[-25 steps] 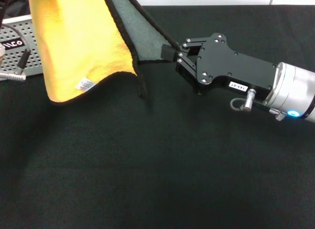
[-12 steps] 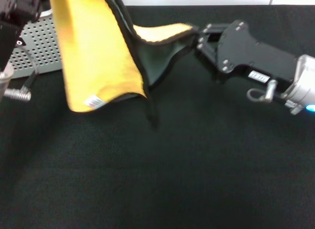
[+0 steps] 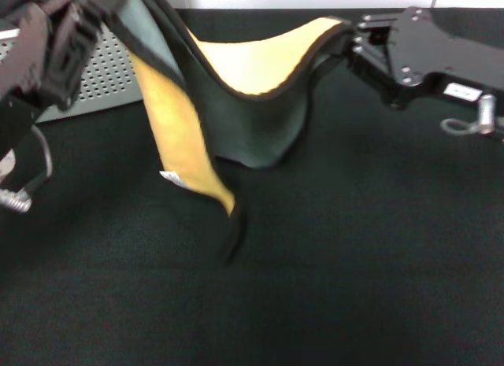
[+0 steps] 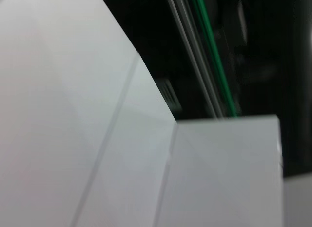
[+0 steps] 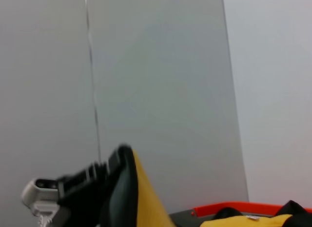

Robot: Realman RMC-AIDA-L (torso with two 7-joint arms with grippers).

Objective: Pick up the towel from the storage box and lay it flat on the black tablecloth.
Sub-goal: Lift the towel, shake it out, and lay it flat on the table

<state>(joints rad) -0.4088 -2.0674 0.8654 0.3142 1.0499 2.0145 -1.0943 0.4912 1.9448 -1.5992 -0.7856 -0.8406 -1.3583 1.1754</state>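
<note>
Sagging towel (image 3: 236,114) spans left-right, clamped between left hand (image 3: 83,16) and right hand (image 3: 356,45).

right claw (image 3: 356,45): now higher & further back vs 1 s ago, pulling its towel corner up.
left claw (image 3: 79,24): moves into view at top left, gripping other corner.
towel (image 3: 236,98): spreads between claws, grey-green face now showing; label (image 3: 171,178) drops lower.
</note>
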